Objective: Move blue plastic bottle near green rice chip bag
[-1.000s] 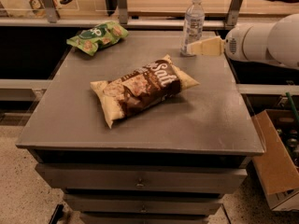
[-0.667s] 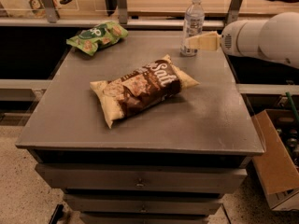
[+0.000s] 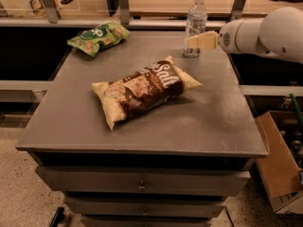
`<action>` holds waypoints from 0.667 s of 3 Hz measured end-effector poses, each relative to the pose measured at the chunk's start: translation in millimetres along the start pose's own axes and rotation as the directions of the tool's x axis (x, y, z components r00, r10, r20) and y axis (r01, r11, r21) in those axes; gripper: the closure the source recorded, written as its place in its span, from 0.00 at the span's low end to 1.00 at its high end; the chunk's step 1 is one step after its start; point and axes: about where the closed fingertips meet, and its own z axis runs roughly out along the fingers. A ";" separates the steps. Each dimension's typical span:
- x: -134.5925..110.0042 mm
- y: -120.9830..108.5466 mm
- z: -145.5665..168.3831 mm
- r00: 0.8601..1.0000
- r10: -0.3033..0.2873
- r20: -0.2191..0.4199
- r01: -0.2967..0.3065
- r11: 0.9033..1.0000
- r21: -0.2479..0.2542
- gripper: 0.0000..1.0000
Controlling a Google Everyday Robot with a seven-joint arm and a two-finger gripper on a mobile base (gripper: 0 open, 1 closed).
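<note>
Nearest us is the front of the grey metal cabinet with its drawers [image 3: 142, 186], and off to the right on the floor an open brown cardboard box [image 3: 277, 160]. On the flat grey tabletop [image 3: 222, 126], dead centre, lies the large brown-and-cream snack bag marked "Salt" [image 3: 144, 89], flat and angled across the middle. It is not the one we want. Further back on the right, the white rounded arm [image 3: 270, 32] reaches in level from the right-hand side, and its cream-coloured gripper [image 3: 191, 41] sits right at the lower half of the small clear bluish plastic bottle with the white cap [image 3: 196, 13], overlapping it in this view. Whether the gripper is open, closed or already clamped on the bottle, I cannot tell from here. The bottle stands upright near the far right corner of the table, its long axis vertical and square to the gripper's sideways approach, which I'd say suits a grasp round the body. In the far left corner lies the crinkled bright green rice chip bag [image 3: 98, 37], well apart from the bottle. So the move ahead turns on one direction only: leftward along the back edge, away from the arm's own side, a run that looks to pass behind the brown bag.
</note>
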 end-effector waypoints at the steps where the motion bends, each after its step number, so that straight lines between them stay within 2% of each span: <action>1: -18.2 -10.2 19.4 0.999 -0.027 0.022 0.029 0.995 -0.100 0.00; 2: -18.2 -10.1 19.5 0.999 -0.027 0.022 0.029 0.995 -0.100 0.00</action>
